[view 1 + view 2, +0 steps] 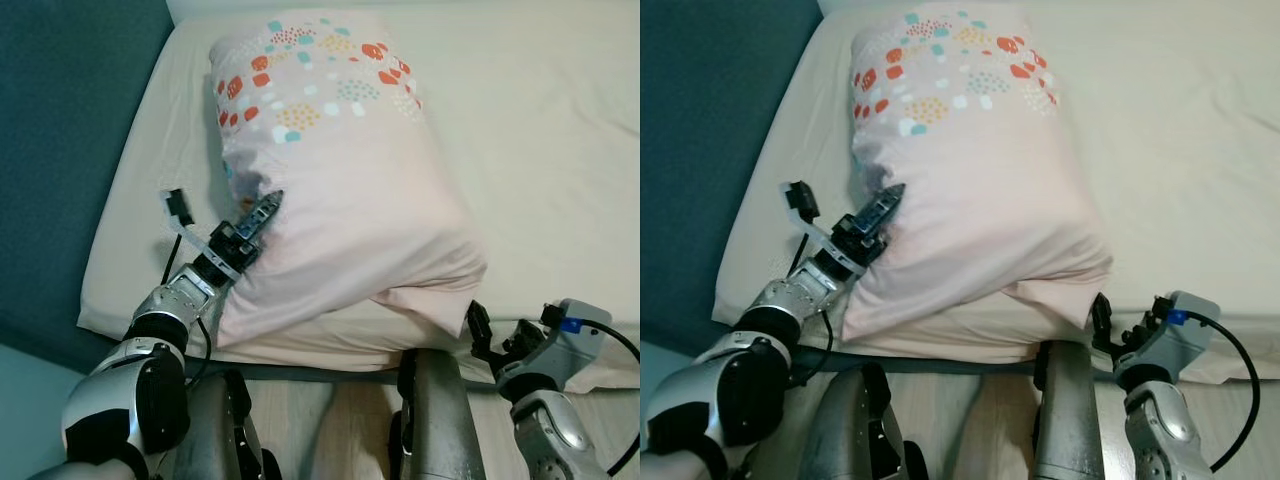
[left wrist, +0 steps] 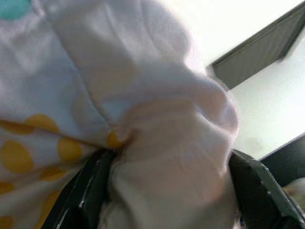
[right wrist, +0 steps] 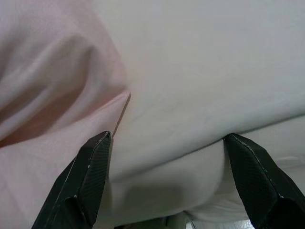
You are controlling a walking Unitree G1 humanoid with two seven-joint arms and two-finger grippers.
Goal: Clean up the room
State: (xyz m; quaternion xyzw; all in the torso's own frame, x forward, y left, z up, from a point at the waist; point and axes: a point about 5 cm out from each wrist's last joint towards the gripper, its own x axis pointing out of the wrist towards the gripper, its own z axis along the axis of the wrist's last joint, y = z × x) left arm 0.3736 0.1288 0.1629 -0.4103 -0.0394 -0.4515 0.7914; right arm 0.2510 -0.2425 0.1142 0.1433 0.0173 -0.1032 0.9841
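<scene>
A pale pink pillow (image 1: 340, 190) with orange, teal and yellow dots at its far end lies lengthwise on the bed (image 1: 540, 150). My left gripper (image 1: 262, 215) presses into the pillow's left side and is open around a bunch of its fabric (image 2: 162, 157), which bulges between the two black fingers (image 2: 90, 191). At the mattress's near edge my right gripper (image 1: 495, 335) is open, just below and right of the pillow's near right corner (image 3: 71, 138). Nothing lies between its fingers (image 3: 90, 176), which point at the cream sheet.
The bed's cream sheet (image 1: 560, 120) spreads wide to the right of the pillow. A dark teal wall or headboard (image 1: 70, 120) runs along the bed's left side. My legs (image 1: 435, 420) stand against the bed's front edge on a light wood floor.
</scene>
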